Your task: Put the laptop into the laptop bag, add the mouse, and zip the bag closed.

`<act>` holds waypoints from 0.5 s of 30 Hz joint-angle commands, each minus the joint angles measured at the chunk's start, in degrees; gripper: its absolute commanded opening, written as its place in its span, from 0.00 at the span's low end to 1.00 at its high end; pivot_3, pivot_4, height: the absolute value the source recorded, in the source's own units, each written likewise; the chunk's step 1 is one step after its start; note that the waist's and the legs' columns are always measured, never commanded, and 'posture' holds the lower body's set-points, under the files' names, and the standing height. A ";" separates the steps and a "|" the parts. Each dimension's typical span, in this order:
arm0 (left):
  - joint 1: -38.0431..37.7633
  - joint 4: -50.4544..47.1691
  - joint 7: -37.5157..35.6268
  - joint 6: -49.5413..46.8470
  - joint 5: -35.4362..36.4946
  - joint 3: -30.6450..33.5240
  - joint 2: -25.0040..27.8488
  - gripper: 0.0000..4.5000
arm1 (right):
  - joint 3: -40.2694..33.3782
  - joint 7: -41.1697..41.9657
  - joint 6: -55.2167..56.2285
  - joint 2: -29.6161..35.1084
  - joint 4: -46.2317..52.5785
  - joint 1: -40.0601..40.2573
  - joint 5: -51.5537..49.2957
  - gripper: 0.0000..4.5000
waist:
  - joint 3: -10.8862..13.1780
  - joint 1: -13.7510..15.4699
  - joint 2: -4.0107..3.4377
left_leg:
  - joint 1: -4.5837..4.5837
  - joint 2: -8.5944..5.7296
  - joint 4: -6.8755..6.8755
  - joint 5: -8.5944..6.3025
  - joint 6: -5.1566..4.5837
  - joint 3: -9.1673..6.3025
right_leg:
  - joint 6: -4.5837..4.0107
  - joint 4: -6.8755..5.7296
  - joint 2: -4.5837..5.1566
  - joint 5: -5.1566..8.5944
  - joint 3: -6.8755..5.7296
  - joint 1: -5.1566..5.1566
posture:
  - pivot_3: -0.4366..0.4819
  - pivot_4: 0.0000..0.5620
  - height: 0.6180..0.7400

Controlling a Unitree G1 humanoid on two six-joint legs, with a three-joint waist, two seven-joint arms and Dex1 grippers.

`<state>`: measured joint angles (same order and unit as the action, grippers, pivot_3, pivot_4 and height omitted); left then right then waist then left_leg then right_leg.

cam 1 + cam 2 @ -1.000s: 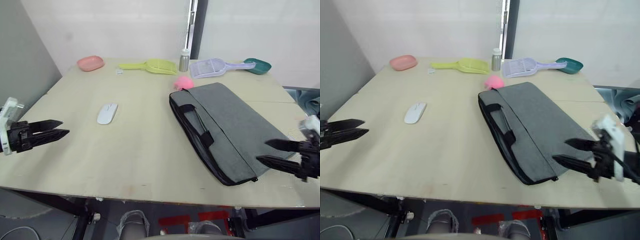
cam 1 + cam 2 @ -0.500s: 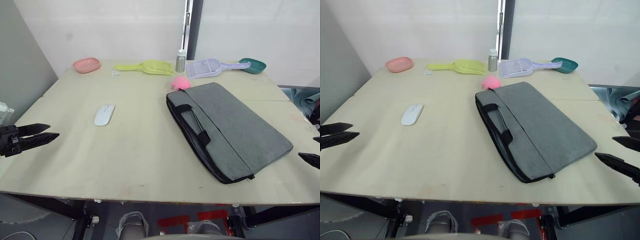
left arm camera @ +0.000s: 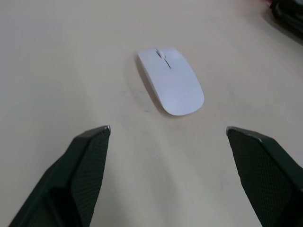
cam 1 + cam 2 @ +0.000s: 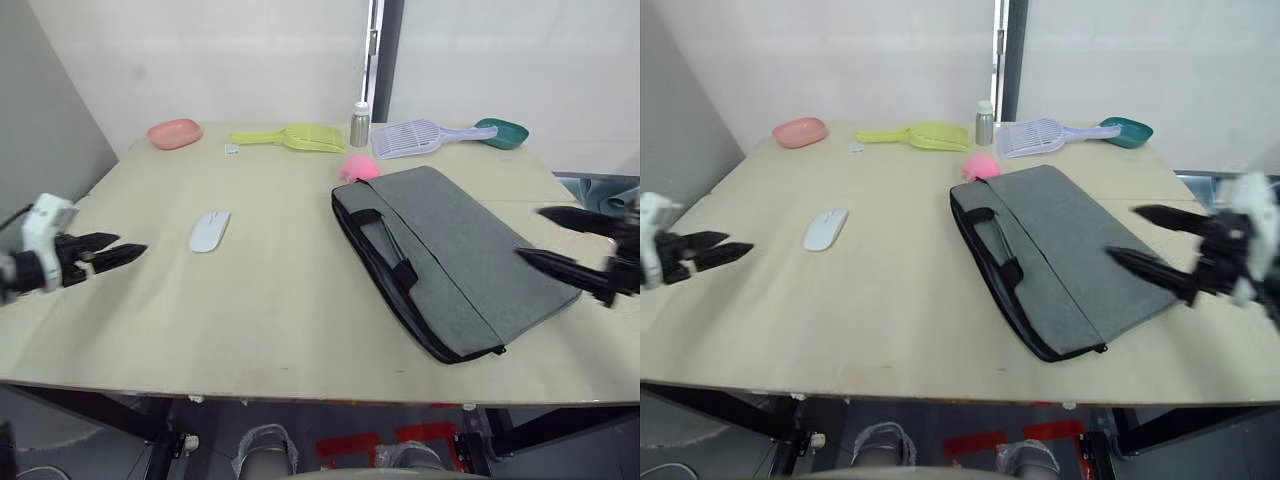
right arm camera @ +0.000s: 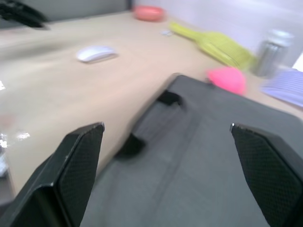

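Now both arms have swung inward: the left gripper [image 3: 168, 135], spread wide, faces the mouse [image 3: 171, 80], the right gripper [image 4: 1145, 238], also spread, over the laptop bag [image 4: 1060, 255]; nothing held.

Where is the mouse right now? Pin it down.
In the left eye view the mouse lies on the table's left half, between the left gripper and the laptop bag, touching neither.

A large, pale beige wooden tabletop [image 4: 280, 300] is set against a plain white wall [image 4: 200, 50]. A dark vertical strip [image 4: 388, 50] divides the wall behind the far edge. A grey wall panel [image 4: 40, 130] is seen at the left. Dark frame members [image 4: 120, 412] are visible beneath the front edge.
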<state>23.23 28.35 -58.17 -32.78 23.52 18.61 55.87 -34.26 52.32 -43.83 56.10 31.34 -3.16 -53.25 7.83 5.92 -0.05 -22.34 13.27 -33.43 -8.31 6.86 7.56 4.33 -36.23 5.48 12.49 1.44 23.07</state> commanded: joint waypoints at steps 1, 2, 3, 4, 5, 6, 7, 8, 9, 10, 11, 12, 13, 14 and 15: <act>3.51 -4.98 8.70 -3.41 -2.30 -2.31 -3.57 0.92 | 11.66 -7.71 -2.30 -0.85 4.50 -8.92 0.10 0.99 | -0.02 -0.06 0.04 | -0.04 0.00 -0.04 0.00 0.00 -0.01 | -0.01 0.00 0.00 -0.01 -0.01 0.00 | 0.48 0.27 1.00; 4.34 -5.21 10.70 -4.23 -2.82 -2.85 -4.83 0.92 | 14.50 -9.33 -2.77 -1.37 4.86 -11.60 0.77 0.99 | -0.01 -0.01 0.05 | -0.07 -0.01 -0.06 0.01 0.00 -0.02 | -0.02 0.02 0.00 -0.01 -0.01 0.01 | 0.48 0.27 1.00; 5.37 -5.56 12.71 -5.30 -2.97 -3.30 -6.55 0.92 | 16.87 -10.84 -3.55 -2.40 5.57 -14.63 -0.37 0.99 | -0.02 0.01 0.05 | -0.11 -0.01 -0.06 0.01 0.00 -0.04 | -0.02 0.02 0.00 -0.01 -0.03 0.02 | 0.48 0.27 1.00; 6.43 -5.35 14.48 -5.95 -3.31 -4.00 -8.17 0.92 | 18.77 -11.90 -4.05 -3.32 6.43 -17.28 -1.75 0.99 | -0.01 0.03 0.05 | -0.12 -0.01 -0.07 0.02 0.01 -0.06 | -0.02 0.01 -0.01 -0.02 -0.05 0.02 | 0.48 0.27 1.00; 7.06 -5.26 15.58 -6.40 -3.50 -4.41 -9.17 0.92 | 19.82 -12.62 -4.52 -3.95 6.98 -18.99 -2.91 0.99 | -0.01 0.10 0.05 | -0.13 -0.01 -0.07 0.02 0.01 -0.06 | -0.02 0.00 -0.02 -0.02 -0.05 0.03 | 0.48 0.27 1.00; 7.78 -4.82 16.89 -6.53 -4.03 -4.89 -10.34 0.92 | 20.86 -13.71 -5.09 -4.90 7.33 -20.61 -3.92 0.99 | -0.01 0.19 0.05 | -0.15 -0.01 -0.07 0.03 0.02 -0.06 | -0.02 -0.03 -0.02 -0.01 -0.04 0.04 | 0.48 0.27 1.00; 8.21 -4.44 17.70 -6.55 -4.43 -5.17 -10.99 0.92 | 21.51 -14.56 -5.54 -5.48 7.43 -21.59 -4.42 0.99 | -0.03 0.21 0.07 | -0.22 -0.01 -0.07 0.03 0.02 -0.11 | -0.02 -0.01 -0.02 -0.01 -0.08 0.06 | 0.48 0.27 1.00; 8.94 -3.65 19.02 -5.82 -5.54 -6.10 -11.97 0.92 | 22.26 -14.99 -5.74 -5.86 7.82 -22.11 -4.59 0.99 | -0.03 0.22 0.08 | -0.25 -0.01 -0.07 0.03 0.03 -0.12 | -0.02 0.01 -0.03 -0.01 -0.09 0.06 | 0.48 0.27 1.00; 10.43 -1.85 20.68 -4.83 -6.60 -6.91 -13.29 0.92 | 23.17 -15.37 -5.91 -6.31 8.17 -22.61 -4.75 0.99 | -0.03 0.27 0.08 | -0.34 -0.01 -0.09 0.03 0.03 -0.16 | -0.02 0.05 -0.03 -0.01 -0.13 0.06 | 0.48 0.27 1.00; 11.86 -0.13 22.13 -3.42 -7.89 -7.96 -14.39 0.92 | 23.82 -15.52 -5.88 -6.57 8.51 -22.81 -4.78 0.99 | -0.04 0.39 0.08 | -0.41 -0.02 -0.11 0.03 0.03 -0.20 | -0.02 0.07 -0.02 -0.02 -0.16 0.08 | 0.48 0.27 1.00; 12.88 1.13 23.04 -2.41 -8.86 -8.60 -15.16 0.92 | 24.24 -15.67 -5.87 -6.74 8.72 -22.95 -4.81 0.99 | -0.03 0.51 0.08 | -0.47 -0.02 -0.16 0.03 0.03 -0.27 | -0.03 0.07 -0.02 -0.02 -0.21 0.08 | 0.48 0.27 1.00; 14.35 2.77 24.18 -1.56 -9.71 -9.20 -16.20 0.92 | 24.73 -16.06 -5.94 -7.06 8.75 -23.23 -4.73 0.99 | -0.03 0.61 0.08 | -0.52 -0.02 -0.21 0.03 0.03 -0.35 | -0.02 0.05 -0.03 -0.02 -0.27 0.08 | 0.48 0.27 1.00; 15.60 4.16 24.87 -0.85 -10.38 -9.68 -17.07 0.92 | 25.12 -16.36 -6.01 -7.27 8.74 -23.47 -4.65 0.99 | -0.03 0.69 0.09 | -0.54 -0.02 -0.24 0.03 0.04 -0.38 | -0.02 0.03 -0.03 -0.02 -0.27 0.08 | 0.48 0.27 1.00; 16.93 5.88 26.10 0.14 -11.48 -10.31 -18.01 0.92 | 25.36 -16.60 -6.03 -7.42 8.98 -23.53 -4.74 0.99 | -0.03 0.75 0.09 | -0.55 -0.02 -0.30 0.03 0.04 -0.40 | -0.01 0.00 -0.03 -0.03 -0.28 0.08 | 0.48 0.27 1.00; 18.03 7.46 26.90 1.03 -12.34 -10.78 -18.61 0.92 | 25.65 -16.78 -6.04 -7.55 9.03 -23.74 -4.77 0.99 | -0.03 0.85 0.09 | -0.56 -0.02 -0.34 0.03 0.05 -0.41 | -0.01 -0.02 -0.03 -0.04 -0.28 0.07 | 0.48 0.27 1.00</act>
<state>39.29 34.39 -33.02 -33.97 12.96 8.25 37.26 -8.20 36.07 -50.23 48.61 38.87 -25.59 -57.47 7.79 6.77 0.04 -22.91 13.24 -33.80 -8.28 6.92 7.15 4.33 -36.28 5.46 12.44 1.17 23.13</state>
